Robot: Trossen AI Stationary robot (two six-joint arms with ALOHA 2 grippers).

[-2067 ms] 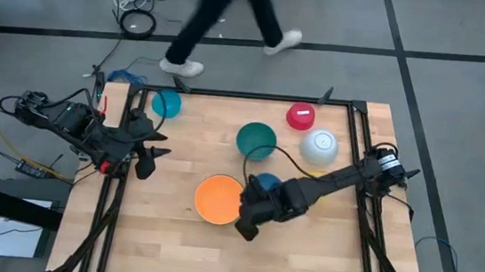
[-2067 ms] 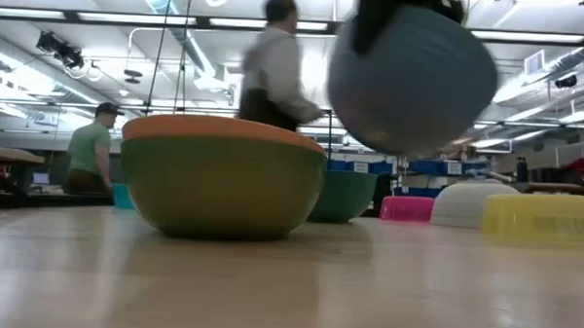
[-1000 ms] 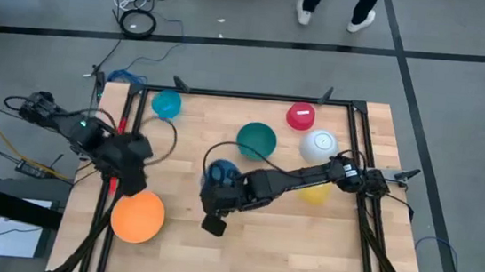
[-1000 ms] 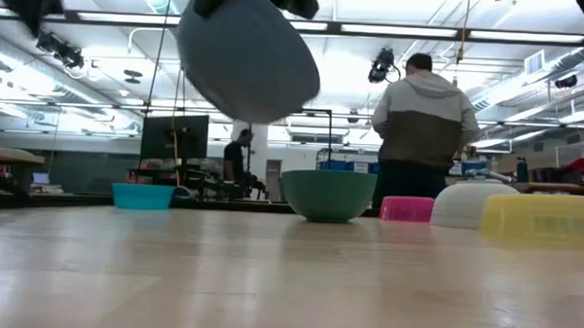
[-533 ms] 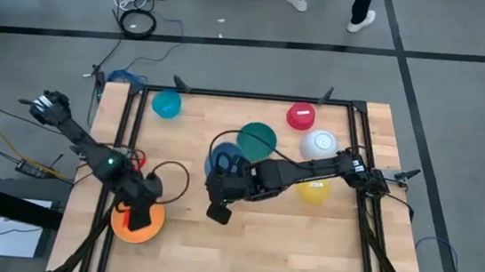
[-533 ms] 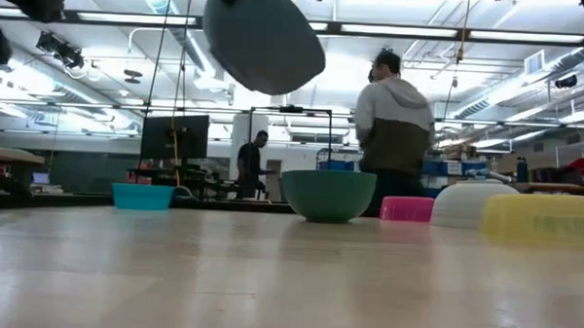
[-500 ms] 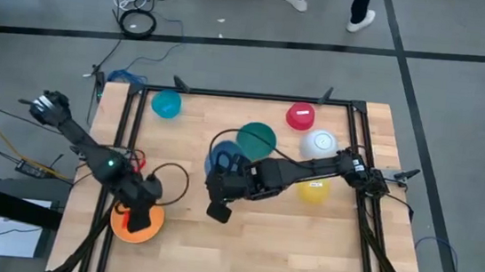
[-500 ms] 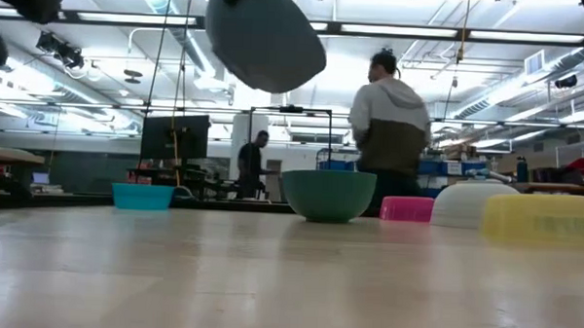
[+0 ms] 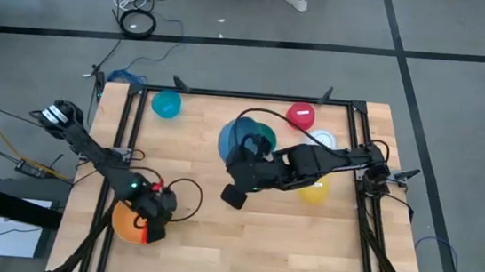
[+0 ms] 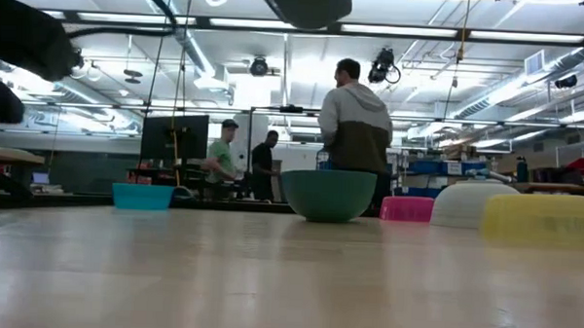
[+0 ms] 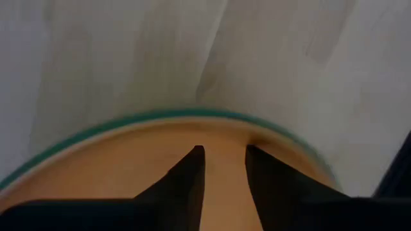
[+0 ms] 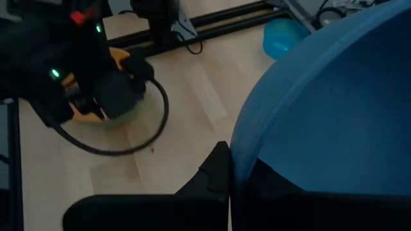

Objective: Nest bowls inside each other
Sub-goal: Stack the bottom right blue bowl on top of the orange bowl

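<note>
The orange bowl (image 9: 130,221) sits inside a green bowl, whose rim (image 11: 160,117) rings it, at the table's near left. My left gripper (image 11: 221,170) points down into the orange bowl, open by a narrow gap. My right gripper (image 12: 236,163) is shut on the blue bowl (image 9: 235,139), high above the table beside the teal bowl (image 9: 266,136). Only the blue bowl's underside (image 10: 307,3) shows in the low view. My left gripper's fingertips (image 11: 192,168) stand over the orange bowl's inner wall; I cannot tell whether they touch it. My right gripper holds the blue bowl by its rim (image 12: 239,144), one finger (image 12: 217,168) outside the wall and the other inside. The bowl is lifted clear of the table and tilted.
The red bowl (image 9: 301,115) and the white bowl (image 9: 325,141) stand upside down at the far right, the yellow bowl (image 9: 313,194) nearer. A small light blue bowl (image 9: 166,104) stands at the far left. The table's near middle is bare wood. People stand in the room beyond.
My left gripper has come down and toward the near edge onto the orange bowl. My right gripper has raised the blue bowl and carried it toward the far edge, up beside the teal bowl; in the low view the bowl has risen almost out of the picture.
</note>
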